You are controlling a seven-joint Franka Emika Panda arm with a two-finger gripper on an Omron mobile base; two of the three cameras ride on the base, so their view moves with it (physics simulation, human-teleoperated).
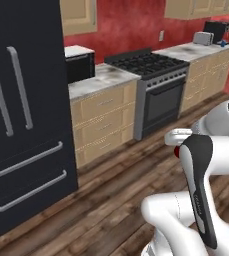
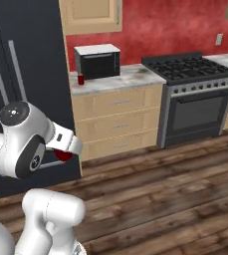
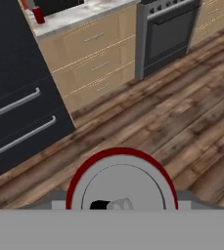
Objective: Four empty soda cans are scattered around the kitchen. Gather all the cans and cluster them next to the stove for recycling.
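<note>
One red soda can (image 3: 121, 183), round silver top with a pull tab facing the hand camera, sat pinched in the gripper (image 3: 121, 207) over the plank wood floor (image 3: 182, 117). Second red can (image 2: 80, 78) stood at the marbled countertop's (image 2: 120, 77) left edge, just beside the black microwave (image 2: 98, 61). Black gas stove (image 2: 195, 97) with cast grates and grey knobs stood right of it. No legible writing.

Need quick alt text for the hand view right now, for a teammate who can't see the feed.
A red soda can, silver top toward the camera, sits gripped in the claw at the bottom of the frame, above a wood plank floor. Beyond are the black fridge, tan drawers with another red can on the counter above, and the stove.
</note>
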